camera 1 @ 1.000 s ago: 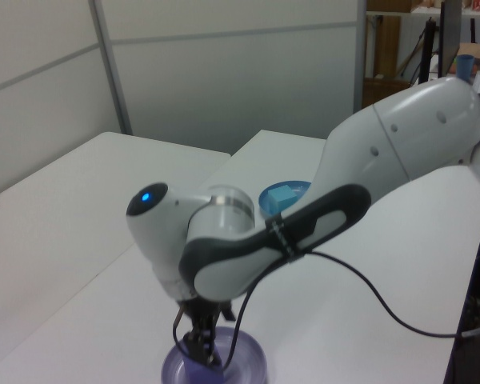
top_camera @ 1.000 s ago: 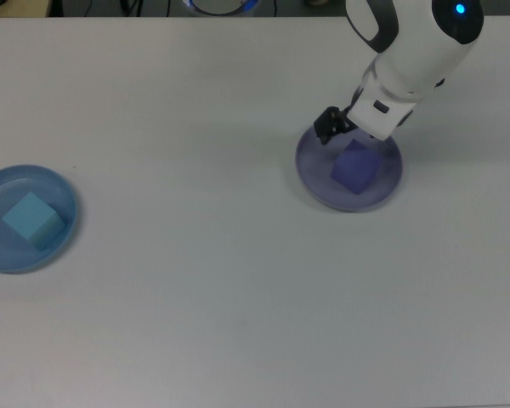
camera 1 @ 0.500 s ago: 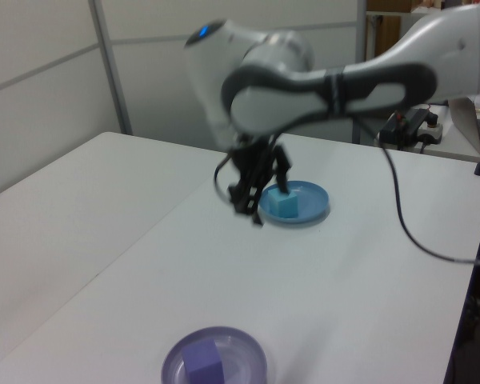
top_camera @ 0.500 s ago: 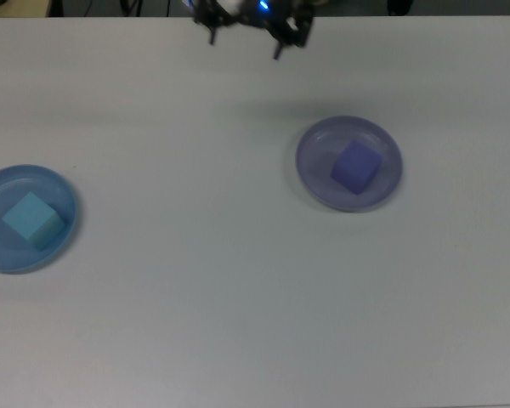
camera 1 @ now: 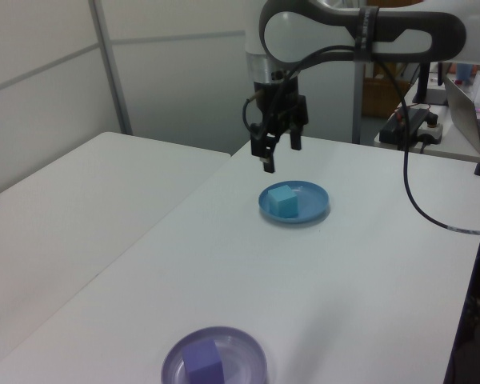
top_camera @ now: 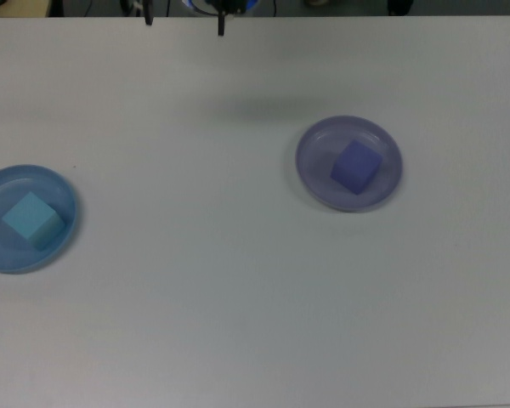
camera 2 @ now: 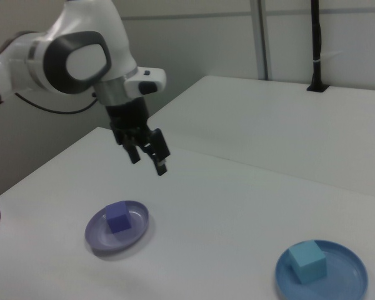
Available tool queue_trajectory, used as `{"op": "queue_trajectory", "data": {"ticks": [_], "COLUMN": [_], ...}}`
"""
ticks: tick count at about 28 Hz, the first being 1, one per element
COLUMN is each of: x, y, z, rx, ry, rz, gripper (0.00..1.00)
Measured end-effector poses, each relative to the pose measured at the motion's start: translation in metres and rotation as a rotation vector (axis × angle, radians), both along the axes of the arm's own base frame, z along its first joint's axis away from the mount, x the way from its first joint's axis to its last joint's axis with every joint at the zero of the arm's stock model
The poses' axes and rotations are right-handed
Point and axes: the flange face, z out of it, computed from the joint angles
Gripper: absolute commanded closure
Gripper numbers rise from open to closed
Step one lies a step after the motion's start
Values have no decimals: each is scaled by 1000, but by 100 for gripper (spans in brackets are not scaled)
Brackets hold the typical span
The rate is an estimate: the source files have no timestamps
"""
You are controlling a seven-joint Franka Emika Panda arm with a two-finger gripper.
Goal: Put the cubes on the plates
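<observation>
Now my gripper (camera 1: 278, 150) hangs high above the white table (top_camera: 238, 280), fingers spread and empty. One second ago it was down over the lavender plate (top_camera: 349, 163) with the indigo cube (top_camera: 355, 167) beneath it; half a second ago it had already lifted clear and swung away. In the top view only the two fingertips (top_camera: 222, 23) now show, at the far edge.

Reading: the release is finished and the arm has retreated. Judged from how things lie, both placements look done and nothing seems left to carry.

Cube positions:
- Indigo cube sits inside the lavender plate, flat on one face, a little toward the top view's right of the plate's centre, corners turned diagonally. Not touching the rim as far as I can tell.
- Cyan cube (top_camera: 32, 219) sits inside the light blue plate (top_camera: 0, 183), near the middle, also flat. It has not shifted across the earlier frames.

Appearance: both cubes matte, sharp-edged, about equal in size, each much smaller than its plate. Plates are shallow with raised rims, the lavender one slightly translucent. The two plates stand well apart on the table.
</observation>
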Motion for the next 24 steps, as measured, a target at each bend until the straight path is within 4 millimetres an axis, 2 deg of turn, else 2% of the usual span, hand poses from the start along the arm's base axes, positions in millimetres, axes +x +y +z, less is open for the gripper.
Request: {"op": "queue_trajectory", "data": {"ticks": [5,15,24], "x": [9,9,9], "y": [-12,-15,-35], "z": [-8,-8,-8], "rx": [4,4,4], "ry": [-15,-15,-15], "rz": [-7,-13,-47], "gripper": [0,0,0]}}
